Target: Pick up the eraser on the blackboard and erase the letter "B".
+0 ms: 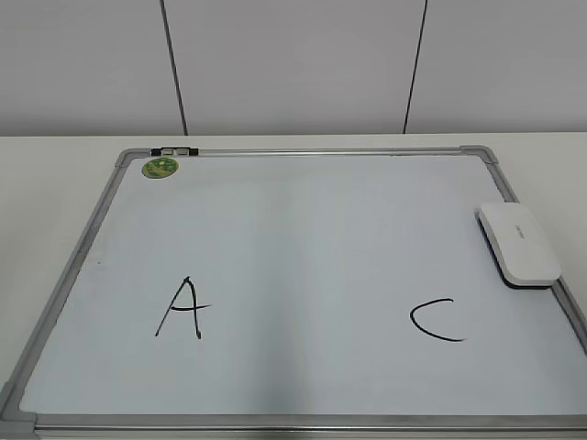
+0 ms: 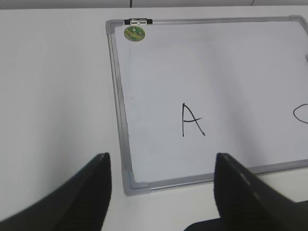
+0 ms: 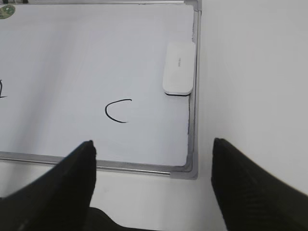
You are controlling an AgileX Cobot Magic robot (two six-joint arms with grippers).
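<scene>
The blackboard [image 1: 303,220] is a white board with a silver-grey frame, lying flat on the table. The white eraser [image 1: 518,243] lies on its right edge; it also shows in the right wrist view [image 3: 179,67]. A black "A" [image 1: 182,309] and a black "C" [image 1: 437,321] are on the board. No letter "B" shows between them; that area is plain white. My left gripper [image 2: 161,166] is open and empty above the board's near left corner. My right gripper [image 3: 154,154] is open and empty above the near right corner. Neither gripper shows in the exterior view.
A small round green magnet [image 1: 160,168] sits at the board's far left corner, next to a black and silver clip [image 1: 174,150] on the frame. White table [image 1: 55,183] surrounds the board. A pale panelled wall [image 1: 293,64] stands behind.
</scene>
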